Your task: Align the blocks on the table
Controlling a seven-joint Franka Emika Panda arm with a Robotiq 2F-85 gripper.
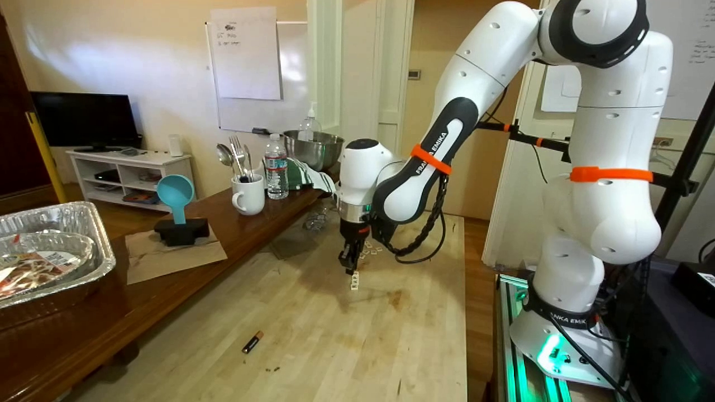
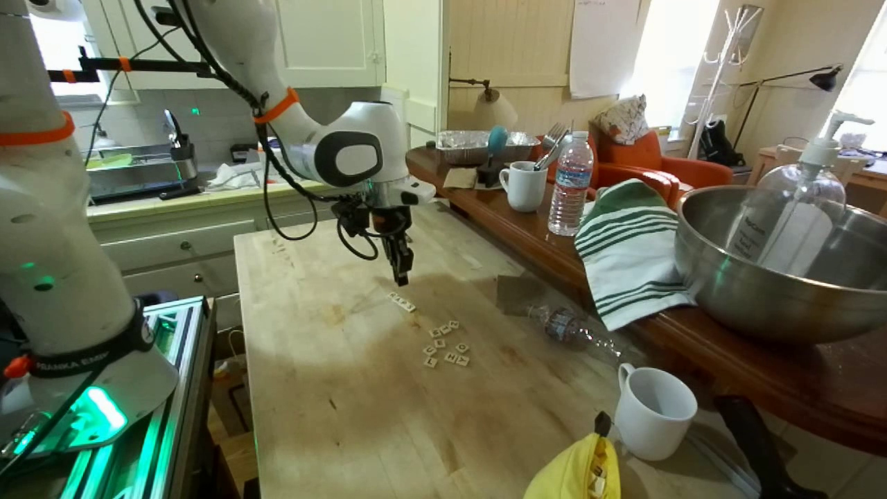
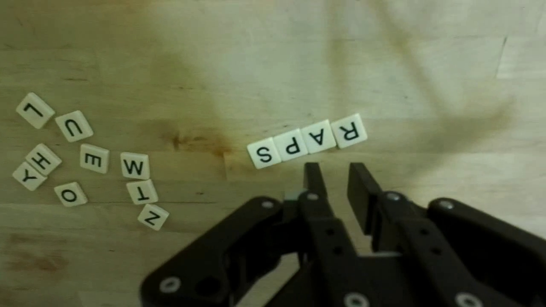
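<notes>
End effector (image 3: 335, 171) hovers w/ jaws apart, nr 4 lettered blocks (image 3: 310, 139) in line on tbl (image 3: 264, 76).

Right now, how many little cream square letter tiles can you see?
13: S, P, A, R in a row on the pale wooden table; L, U, H, Y, O, E, M, T, N scattered nearby. More may hide in the bright yellow pouch.
</notes>
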